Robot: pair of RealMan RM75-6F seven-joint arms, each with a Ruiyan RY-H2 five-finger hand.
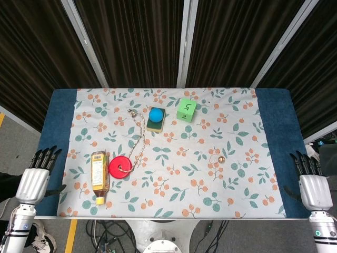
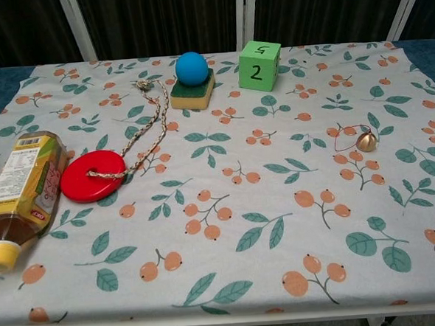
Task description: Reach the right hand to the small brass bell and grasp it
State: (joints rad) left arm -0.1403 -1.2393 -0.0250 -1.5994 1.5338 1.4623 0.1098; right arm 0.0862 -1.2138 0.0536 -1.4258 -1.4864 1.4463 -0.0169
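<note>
The small brass bell with a thin red loop lies on the floral cloth, right of centre. My right hand hangs off the table's right front corner, fingers straight and apart, holding nothing, well to the right of the bell and nearer me. My left hand is off the left front corner, likewise open with nothing in it. Neither hand shows in the chest view.
A tea bottle lies at front left beside a red disc on a braided cord. A blue ball sits on a sponge at the back, next to a green numbered cube.
</note>
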